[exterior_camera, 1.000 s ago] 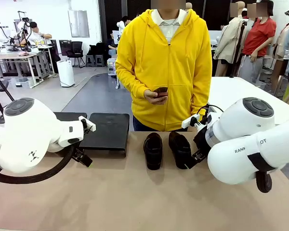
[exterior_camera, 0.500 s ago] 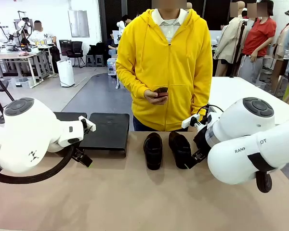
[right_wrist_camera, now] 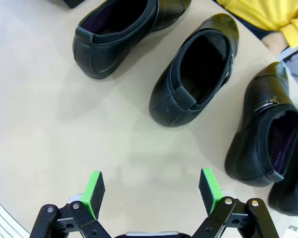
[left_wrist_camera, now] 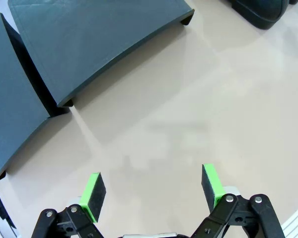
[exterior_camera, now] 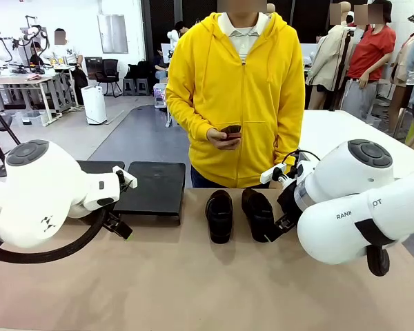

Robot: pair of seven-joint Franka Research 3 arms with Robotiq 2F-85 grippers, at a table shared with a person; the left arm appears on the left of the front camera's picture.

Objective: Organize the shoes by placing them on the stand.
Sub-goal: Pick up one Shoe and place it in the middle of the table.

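Unmoved since a second ago: left arm (exterior_camera: 34,193), right arm (exterior_camera: 352,200), loafers (exterior_camera: 219,215) and stand (exterior_camera: 150,187) alike.

Front view: two loafers side by side on table (exterior_camera: 193,289) at 12 o'clock, toes toward person (exterior_camera: 238,89); stand at 10 o'clock, bare.

Left wrist view: left gripper (left_wrist_camera: 152,191) spread wide, gripping nothing, over bare tabletop; stand's front edge at 11 o'clock, open room between.

Right wrist view: right gripper (right_wrist_camera: 151,191) spread wide, empty; four loafers fanned from 11 to 3 o'clock, all on table, heels nearest. By judgement nothing placed yet, all four left; clear tabletop for reaching the 12 o'clock heel.
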